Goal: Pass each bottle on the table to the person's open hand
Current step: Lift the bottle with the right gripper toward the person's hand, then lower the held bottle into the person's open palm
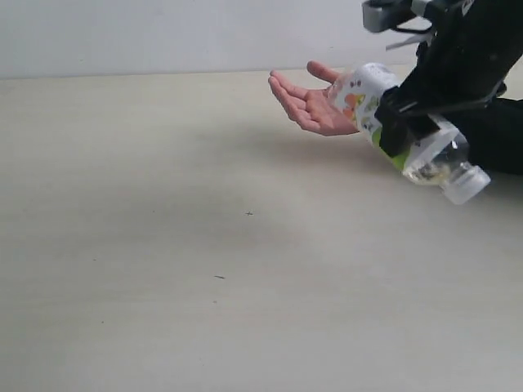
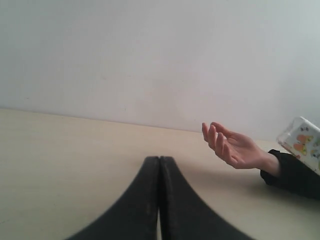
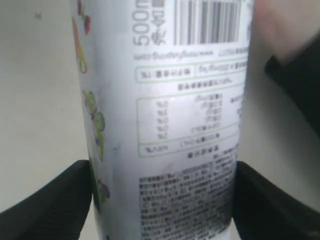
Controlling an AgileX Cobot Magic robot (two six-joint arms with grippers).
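On the far left, outside the exterior view, the left claw (image 2: 159, 200) is held well above the wide pale cream desk (image 1: 163, 245), its two black fingers pressed together on nothing. No other bottle shows on the desk in these views. Right of centre, a bare, light-skinned open hand (image 1: 315, 102) lies palm up, with a black sleeve at the wrist. Close to the heel of the palm is the base end of a clear plastic bottle with a white cap and a white fruit-printed label (image 1: 372, 102). It is held off the desk and tilted, with the cap (image 1: 466, 184) lowest and pointing away from the palm. The right claw (image 1: 394, 126) is clamped across the labelled middle, one black finger on each side. I judge the bottle light, thin-walled and springy, so a hard squeeze would dent it, and the glossy label film looks slippery. The mid-body hold suits it, leaving the base free for the person's fingers; whether base and palm touch I cannot tell
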